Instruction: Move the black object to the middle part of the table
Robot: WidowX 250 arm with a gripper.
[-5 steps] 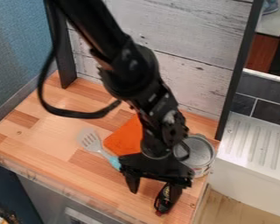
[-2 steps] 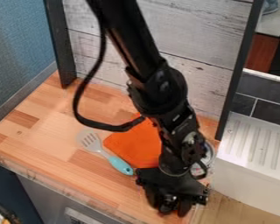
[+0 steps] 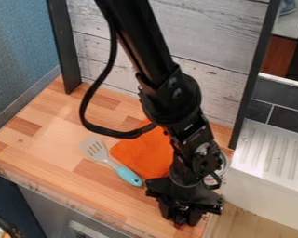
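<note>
Black two-finger gripper point(image 3: 180, 215): closed around the small black, red-tipped object point(image 3: 178, 225)
Object: near right corner
Light wooden table point(image 3: 55, 144): grasp seemingly done; carry to middle, release remain

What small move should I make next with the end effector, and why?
Probably a short, straight lift to test the hold, which I can't confirm: the end effector is down over the black object, whose red tip shows low near the table's front edge, while the spatula and orange cloth lie toward the middle.
</note>
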